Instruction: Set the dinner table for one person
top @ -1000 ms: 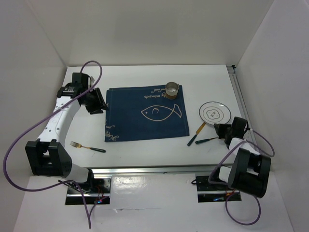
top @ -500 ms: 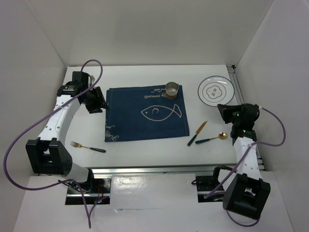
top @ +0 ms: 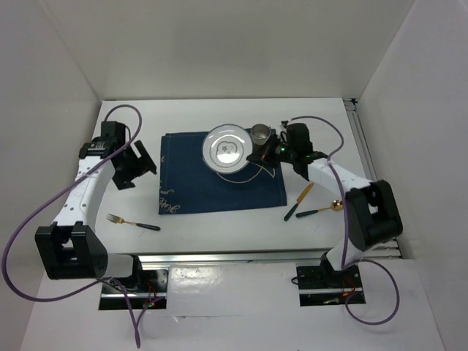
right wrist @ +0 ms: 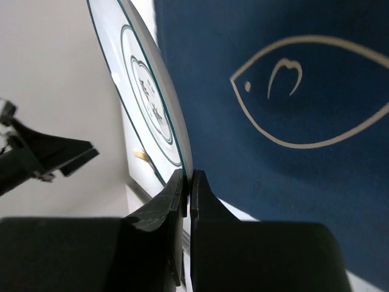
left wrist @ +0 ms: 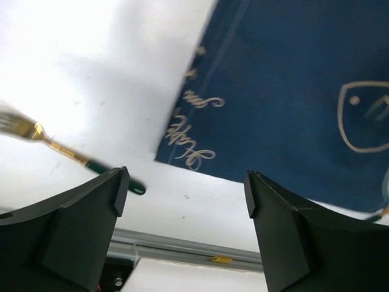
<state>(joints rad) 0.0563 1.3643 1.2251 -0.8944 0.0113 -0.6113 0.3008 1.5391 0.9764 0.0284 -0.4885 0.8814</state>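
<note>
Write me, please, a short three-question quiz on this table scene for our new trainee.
1. True or false: the left gripper is shut on the fork.
2. What is the right gripper pinching by the rim? A) a cup B) a plate C) a spoon
3. Fill the gap: the fork lies on the bare table, off the near ___ corner of the blue mat.

Key: 1 false, as the left gripper is open and apart from the fork. 2 B. 3 left.
</note>
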